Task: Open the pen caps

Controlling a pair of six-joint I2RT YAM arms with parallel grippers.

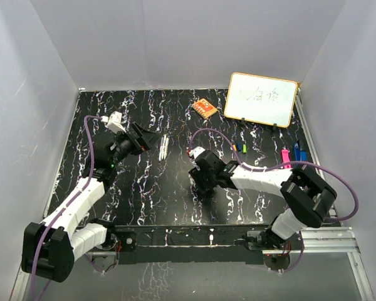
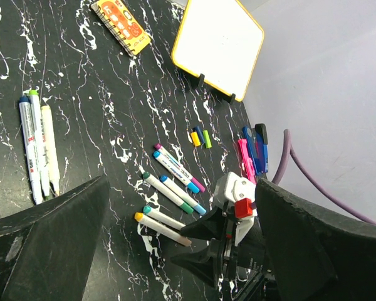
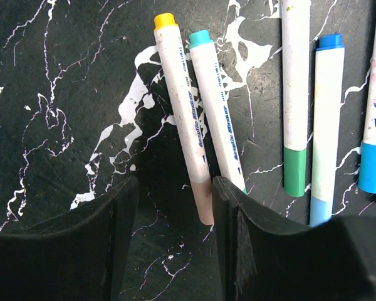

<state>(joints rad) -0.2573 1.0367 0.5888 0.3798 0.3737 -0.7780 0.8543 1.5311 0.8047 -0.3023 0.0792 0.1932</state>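
Observation:
Several capped white markers lie in the middle of the table. My right gripper [image 3: 175, 185] is open, low over the table. Its jaws straddle the tan cap [image 3: 203, 202] of a marker with a yellow end [image 3: 165, 20], and the right finger [image 3: 229, 207] touches that cap. A teal-ended marker [image 3: 214, 106] runs under that finger. Green [image 3: 294, 170] and light blue [image 3: 321, 210] caps sit on markers to the right. My left gripper [image 1: 149, 139] is open and empty, raised at the left. Its view shows my right gripper [image 2: 197, 241] at the markers.
Three more markers [image 1: 165, 147] lie beside my left gripper. Loose caps lie at the right: yellow, blue and green [image 2: 200, 138], near longer pink [image 2: 245, 158] and blue [image 2: 255, 147] tools. An orange spiral notebook [image 1: 205, 108] and a small whiteboard [image 1: 261, 99] are at the back. Grey walls enclose the table.

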